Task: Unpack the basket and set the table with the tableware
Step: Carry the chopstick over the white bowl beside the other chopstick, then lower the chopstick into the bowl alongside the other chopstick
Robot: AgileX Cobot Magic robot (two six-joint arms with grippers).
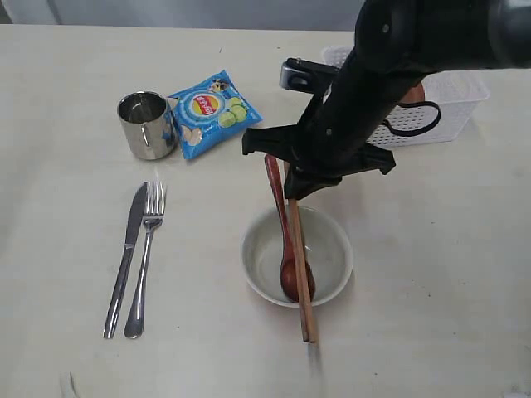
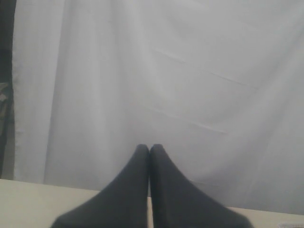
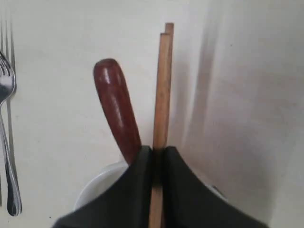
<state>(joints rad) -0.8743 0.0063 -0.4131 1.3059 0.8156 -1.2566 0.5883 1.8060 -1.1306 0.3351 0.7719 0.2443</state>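
My right gripper [image 1: 292,192] is shut on the upper part of the wooden chopsticks [image 1: 302,278], which slant down across the pale bowl [image 1: 338,259] past its near rim. The right wrist view shows the chopsticks [image 3: 162,85] clamped between the black fingers of the gripper [image 3: 158,152]. The dark red-brown spoon [image 1: 285,245] rests in the bowl with its handle [image 3: 116,104] sticking out beside the chopsticks. The white basket [image 1: 452,104] stands behind the arm at the back right. My left gripper [image 2: 150,148] is shut and empty, facing a white curtain.
On the table [image 1: 431,282], a steel knife [image 1: 126,253] and fork [image 1: 145,257] lie side by side at the left. A steel cup [image 1: 147,124] and a blue chip bag [image 1: 211,112] sit at the back left. The fork [image 3: 7,118] also shows in the right wrist view.
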